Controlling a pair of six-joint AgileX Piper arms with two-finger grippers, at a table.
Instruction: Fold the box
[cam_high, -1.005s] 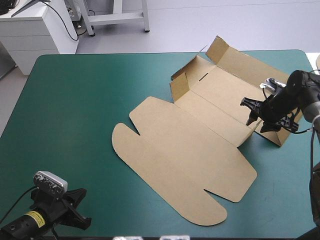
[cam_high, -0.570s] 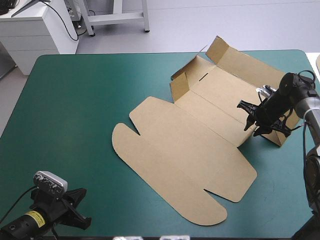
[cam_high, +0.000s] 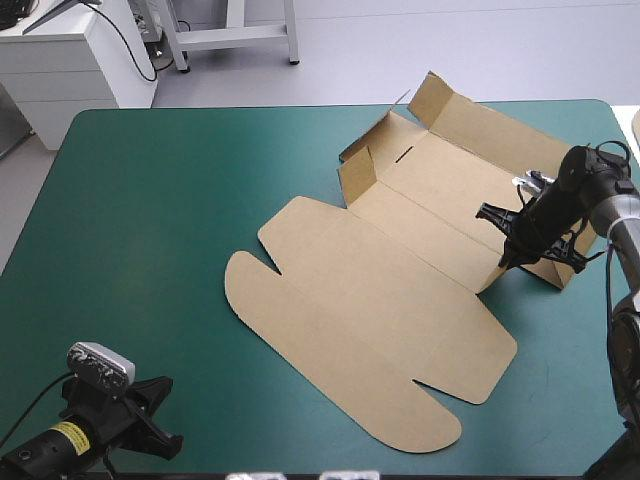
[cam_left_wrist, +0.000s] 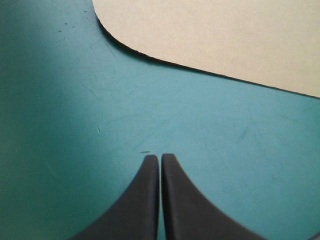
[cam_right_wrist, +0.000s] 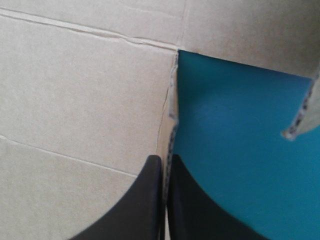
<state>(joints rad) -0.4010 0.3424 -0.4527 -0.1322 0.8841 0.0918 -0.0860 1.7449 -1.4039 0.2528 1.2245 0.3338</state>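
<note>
Toward 3 o'clock on the teal-green counter, the right gripper is pinched almost closed on a raised flap of the brown box. The box is a matte, creased board sheet, with its half-walled tray at 2 o'clock and its flat, round-cornered lid reaching toward 6 o'clock. Raising the tray walls seems the step in hand, and next the whole box likely needs turning round on the counter by its flap; the left gripper, at 7 o'clock, is closed and empty.

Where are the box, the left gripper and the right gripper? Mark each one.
box (cam_high: 380, 300), high view, on its flat lid panel.
left gripper (cam_left_wrist: 160, 157), left wrist view, between its shut fingertips.
right gripper (cam_right_wrist: 163, 159), right wrist view, between fingertips shut on the box's edge.
</note>
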